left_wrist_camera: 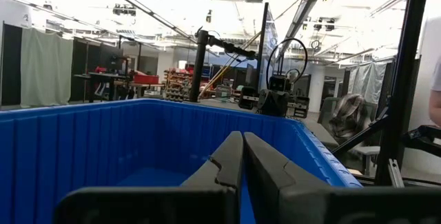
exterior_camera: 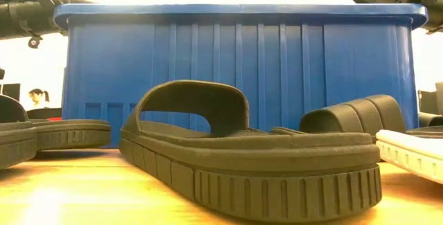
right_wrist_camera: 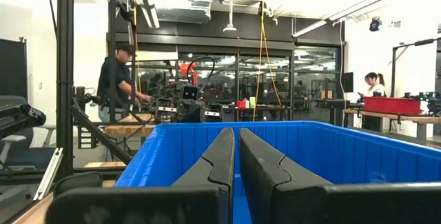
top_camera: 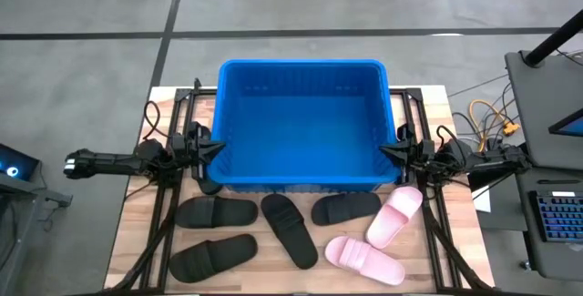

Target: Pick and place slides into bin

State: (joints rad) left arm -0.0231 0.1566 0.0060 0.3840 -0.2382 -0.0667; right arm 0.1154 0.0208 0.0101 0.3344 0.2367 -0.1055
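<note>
The left pincer (top_camera: 217, 148) sits clenched and empty at the left wall of the bin (top_camera: 303, 76); its 2 fingers (left_wrist_camera: 231, 156) lie pressed together and point across the rim toward the right pincer (top_camera: 386, 151). That one is clenched and empty too, at the opposite wall, with its fingers (right_wrist_camera: 222, 156) meeting above the rim and aimed back at the left pincer. The blue bin fills the space between the 2 pincers.

6 slides lie on the bench (top_camera: 137, 219), outside the bin along its near wall, and another black one is partly hidden under the left pincer by the left wall. Just below the left pincer lies a black slide (top_camera: 216, 212), with a 2nd black slide (top_camera: 213, 255) farther out from it. A 3rd black slide (top_camera: 289, 230) lies at an angle about midway between the pincers, and a 4th (top_camera: 344, 208) lies nearer the right pincer. Just below the right pincer a pink slide (top_camera: 394, 216) leans diagonally, with the other pink slide (top_camera: 364, 260) beyond it.
</note>
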